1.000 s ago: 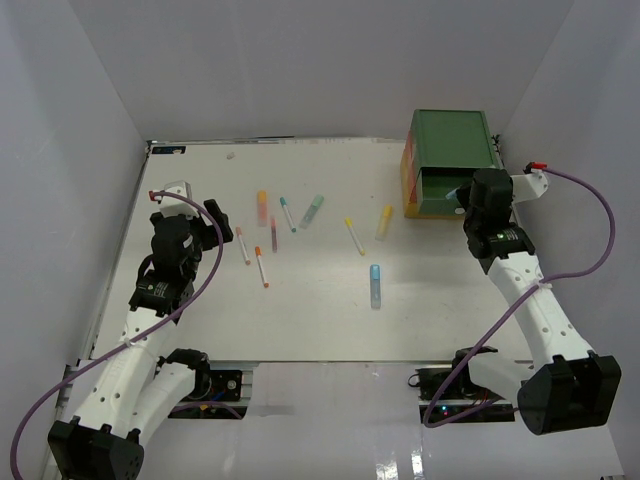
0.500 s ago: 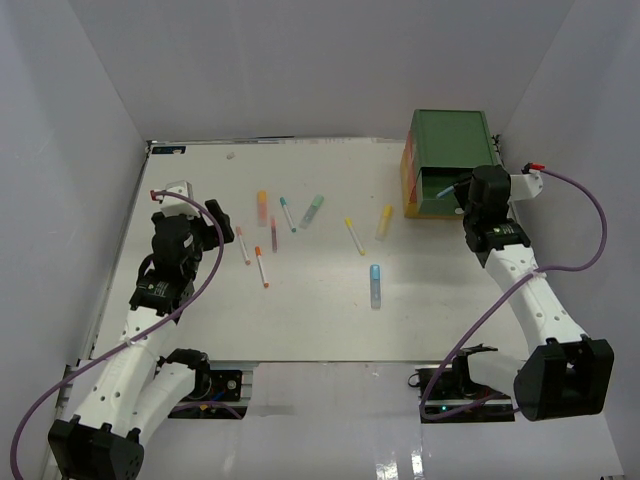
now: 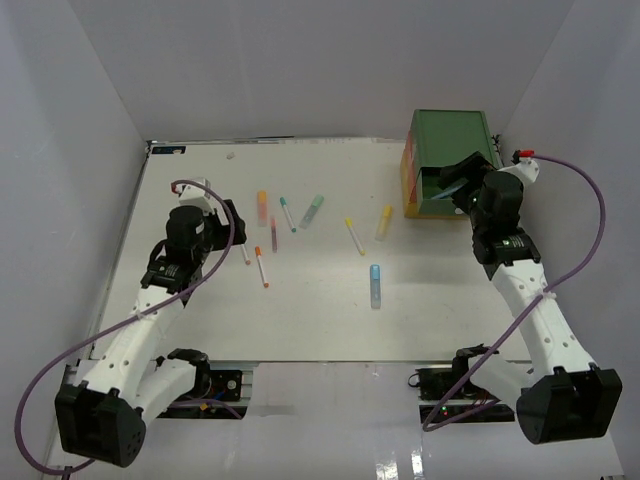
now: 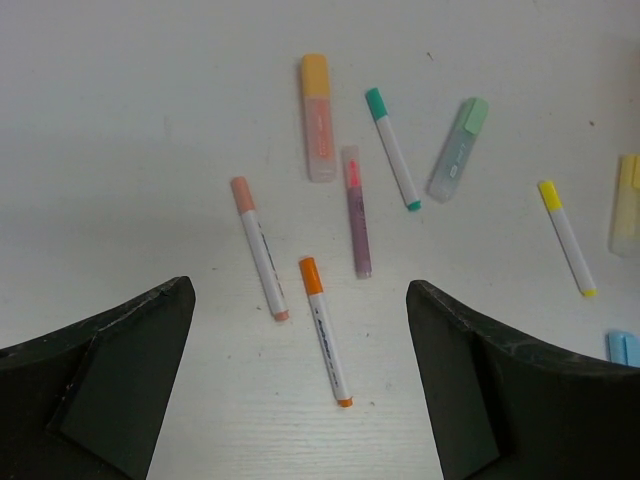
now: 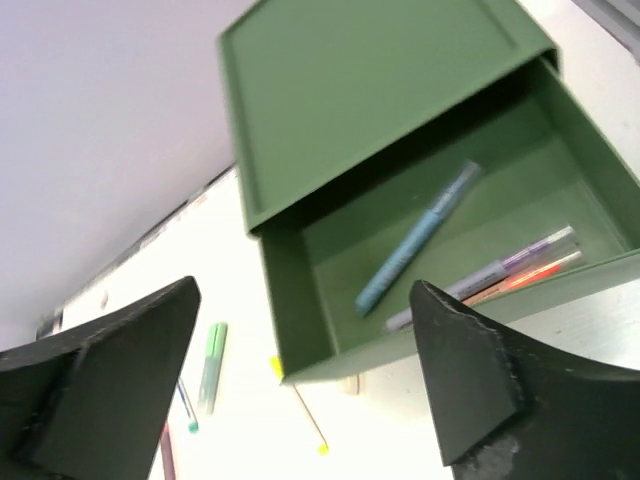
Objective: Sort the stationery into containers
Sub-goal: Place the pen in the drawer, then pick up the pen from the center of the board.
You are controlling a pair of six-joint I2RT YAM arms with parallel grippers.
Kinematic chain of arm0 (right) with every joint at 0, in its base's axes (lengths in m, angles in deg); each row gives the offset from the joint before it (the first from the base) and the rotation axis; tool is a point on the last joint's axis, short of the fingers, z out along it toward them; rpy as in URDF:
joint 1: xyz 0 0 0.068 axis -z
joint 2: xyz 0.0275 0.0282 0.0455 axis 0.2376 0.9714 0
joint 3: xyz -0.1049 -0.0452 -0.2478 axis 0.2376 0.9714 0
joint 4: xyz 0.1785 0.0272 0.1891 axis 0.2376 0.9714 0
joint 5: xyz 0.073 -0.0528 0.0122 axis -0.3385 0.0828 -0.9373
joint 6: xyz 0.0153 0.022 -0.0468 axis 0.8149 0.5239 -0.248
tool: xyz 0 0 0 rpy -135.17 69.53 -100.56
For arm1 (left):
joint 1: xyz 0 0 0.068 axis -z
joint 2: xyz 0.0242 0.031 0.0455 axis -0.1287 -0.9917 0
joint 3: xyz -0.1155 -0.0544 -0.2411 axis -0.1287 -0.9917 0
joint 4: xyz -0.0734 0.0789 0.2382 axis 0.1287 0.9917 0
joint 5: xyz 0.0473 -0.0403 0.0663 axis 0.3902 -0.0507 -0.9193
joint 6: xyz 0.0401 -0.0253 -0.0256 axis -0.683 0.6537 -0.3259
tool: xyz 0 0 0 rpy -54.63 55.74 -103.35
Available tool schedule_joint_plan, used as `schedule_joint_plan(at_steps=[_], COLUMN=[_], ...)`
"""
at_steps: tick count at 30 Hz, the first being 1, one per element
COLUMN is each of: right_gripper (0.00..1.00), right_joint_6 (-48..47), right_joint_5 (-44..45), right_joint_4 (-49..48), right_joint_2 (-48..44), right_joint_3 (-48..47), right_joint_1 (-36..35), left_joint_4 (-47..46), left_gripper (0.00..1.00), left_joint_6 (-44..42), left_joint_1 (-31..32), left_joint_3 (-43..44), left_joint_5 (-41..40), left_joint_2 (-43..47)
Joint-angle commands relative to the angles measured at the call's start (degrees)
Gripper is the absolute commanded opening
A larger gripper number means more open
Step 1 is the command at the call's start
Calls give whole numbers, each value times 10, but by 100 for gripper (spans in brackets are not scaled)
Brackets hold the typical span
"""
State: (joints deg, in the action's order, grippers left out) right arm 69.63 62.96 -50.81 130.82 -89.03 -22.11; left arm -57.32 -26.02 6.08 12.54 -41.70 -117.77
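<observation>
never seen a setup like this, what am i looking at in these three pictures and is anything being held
These are two white robot arms, a left arm and a right arm, bolted at the near edge of a table. The wide picture comes from a fixed camera above and behind them. The other two come from a camera on each wrist, so the dark shapes in the bottom corners are that arm's own fingers.

The left gripper is open above loose stationery: an orange pen, a pink-capped pen, a purple marker and an orange highlighter.

The right gripper is open too. It faces a pulled-out green drawer that holds a blue pen and a purple pen.

Neither gripper holds anything.
</observation>
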Motion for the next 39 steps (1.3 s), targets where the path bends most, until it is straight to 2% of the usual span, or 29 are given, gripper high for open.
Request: schedule_joint_plan(at_steps=[1,2,5,11,18,23,31,39], right_gripper=[95,99,90,90,90,90,90,91], right_joint_6=[-131,-160,-197,-246,-229,-219,-225,-230], right_joint_5=[-90,-98,-135,-200,-225,-237,-229,-214], right_joint_4=[-14,-10,-6,-17,-19,-17,-17,-19], right_joint_2=[-61,-88,-142,-231,-294,-316,-332,-338], right_joint_3=[18,25,52,112,186,213,233,256], right_joint_1=[2,2,2,2,2,-1,-25,-39], left_joint_4=[16,28,67,114,140,171,180,179], left_gripper=[98,98,98,98,98,92,83,69], left_joint_6=[27,32,48,91,110,113,106,103], left_joint_1=[3,2,2,3,29,65,87,98], left_joint_3=[38,48,96,182,236,292,334,358], left_joint_5=[73,100,114,141,88,9,-34,-48], left_joint_2=[-71,-88,-163,-289,-387,-444,-507,-563])
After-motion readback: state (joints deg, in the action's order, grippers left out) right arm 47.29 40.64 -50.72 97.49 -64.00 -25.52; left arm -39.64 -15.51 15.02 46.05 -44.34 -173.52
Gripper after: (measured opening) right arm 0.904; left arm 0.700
